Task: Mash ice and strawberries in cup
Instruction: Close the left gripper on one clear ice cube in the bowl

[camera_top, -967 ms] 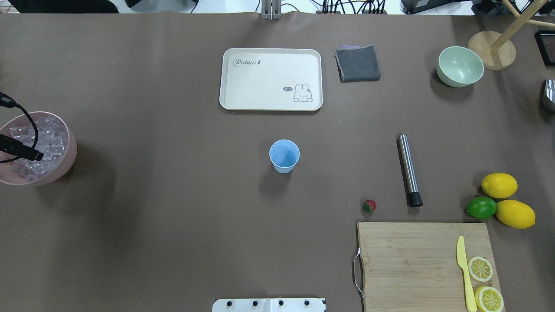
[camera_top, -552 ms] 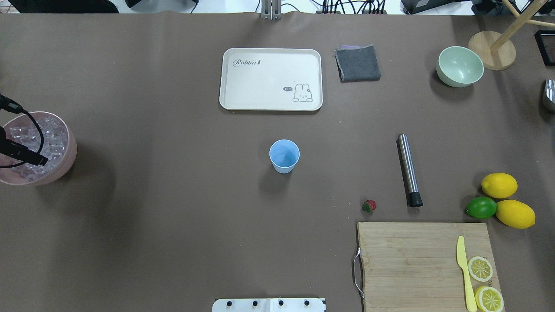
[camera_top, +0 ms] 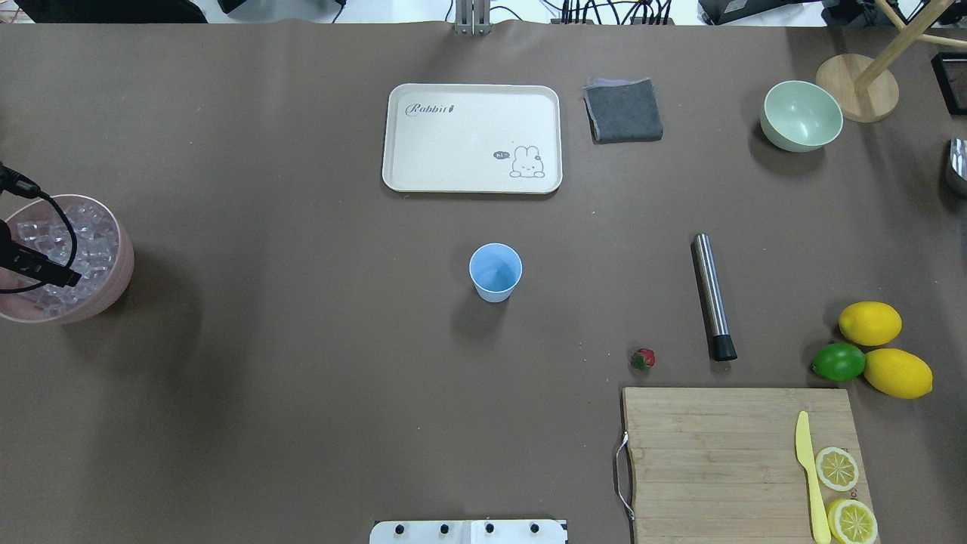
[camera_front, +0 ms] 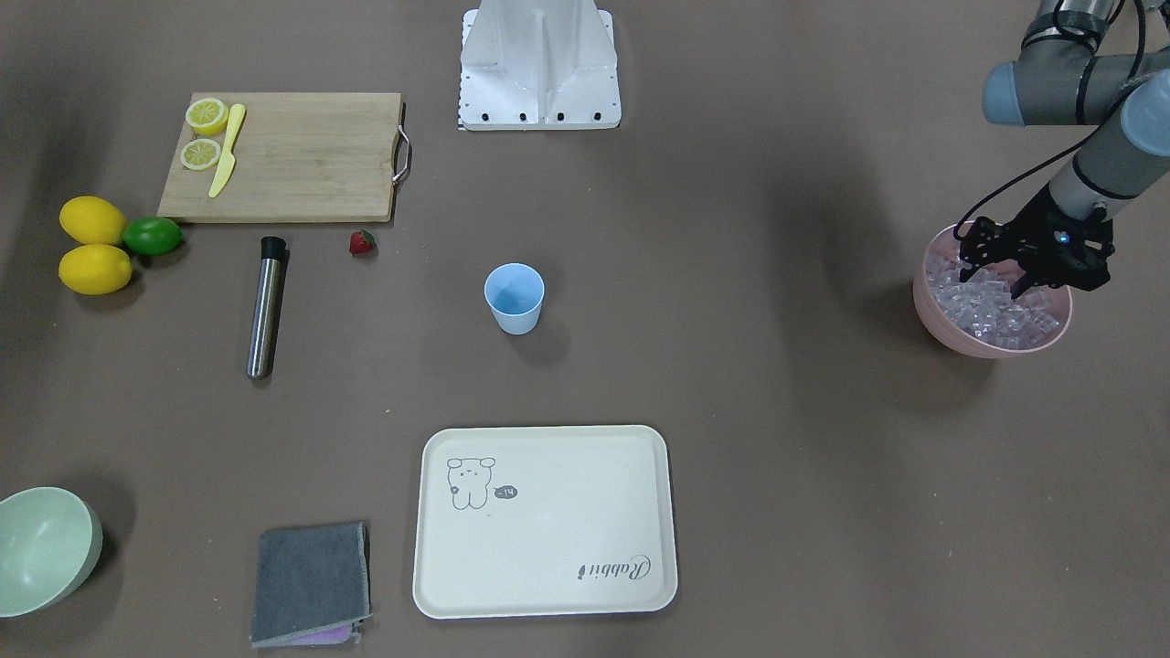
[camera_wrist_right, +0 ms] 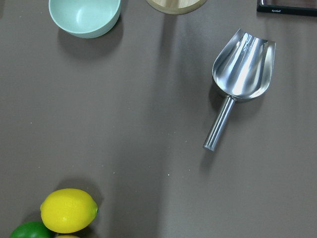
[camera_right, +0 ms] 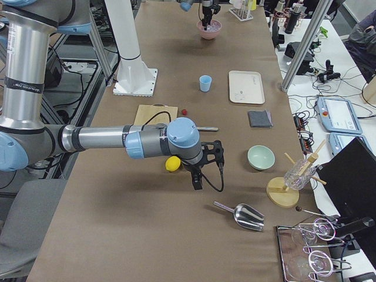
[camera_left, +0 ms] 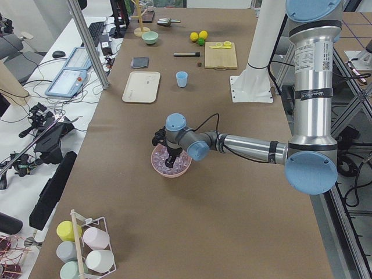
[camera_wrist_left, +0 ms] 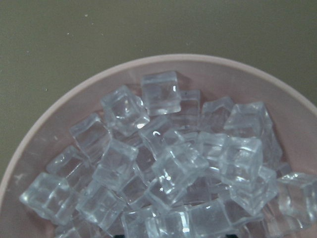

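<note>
The light-blue cup point(camera_top: 495, 272) stands upright and empty mid-table, also in the front view point(camera_front: 515, 297). The small red strawberry point(camera_top: 643, 359) lies on the table to its right, near the cutting board's corner. The ice point(camera_wrist_left: 168, 163) fills the pink bowl point(camera_front: 987, 343) at the table's left edge. My left gripper point(camera_front: 996, 274) is open, with its fingers apart and dipped among the cubes. My right gripper point(camera_right: 197, 178) hovers beyond the lemons, far from the cup, and it is open.
A steel muddler point(camera_top: 712, 295) lies right of the cup. A cutting board point(camera_top: 710, 453) holds a yellow knife and lemon slices. Two lemons and a lime point(camera_top: 838, 363), a tray point(camera_top: 472, 136), a grey cloth point(camera_top: 623, 109), a green bowl point(camera_top: 801, 117) and a metal scoop point(camera_wrist_right: 237, 74) are around.
My left gripper has barely moved over the pink bowl. Nothing else has moved.
</note>
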Robot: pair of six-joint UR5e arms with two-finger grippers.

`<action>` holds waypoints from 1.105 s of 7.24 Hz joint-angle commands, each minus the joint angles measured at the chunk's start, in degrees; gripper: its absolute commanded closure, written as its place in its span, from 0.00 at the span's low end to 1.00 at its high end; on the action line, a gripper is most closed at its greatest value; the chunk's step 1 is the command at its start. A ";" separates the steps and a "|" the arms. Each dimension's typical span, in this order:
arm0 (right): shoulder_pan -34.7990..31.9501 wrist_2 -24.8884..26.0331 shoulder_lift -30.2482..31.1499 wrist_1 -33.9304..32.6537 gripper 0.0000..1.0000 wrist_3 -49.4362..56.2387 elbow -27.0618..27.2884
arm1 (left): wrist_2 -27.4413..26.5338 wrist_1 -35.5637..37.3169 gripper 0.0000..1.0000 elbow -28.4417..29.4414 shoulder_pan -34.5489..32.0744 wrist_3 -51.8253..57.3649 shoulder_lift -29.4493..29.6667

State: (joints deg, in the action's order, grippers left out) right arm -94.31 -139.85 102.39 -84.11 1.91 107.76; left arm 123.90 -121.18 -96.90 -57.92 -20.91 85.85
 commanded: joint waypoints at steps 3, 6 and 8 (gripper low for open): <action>0.09 0.01 0.00 0.00 0.00 -0.16 0.00 | 0.11 0.07 0.84 -1.01 -0.43 0.26 -0.24; 0.00 -0.08 0.00 0.00 0.00 -0.16 0.00 | 0.73 0.25 1.00 -1.89 -0.87 0.26 -0.24; 0.00 -0.08 -0.09 0.00 0.00 -0.16 0.09 | 0.81 0.77 1.00 -2.85 -0.87 0.17 -0.16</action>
State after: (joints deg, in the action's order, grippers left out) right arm -94.26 -139.92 102.34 -84.11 1.76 107.81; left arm 124.66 -120.72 -99.09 -58.76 -20.67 85.62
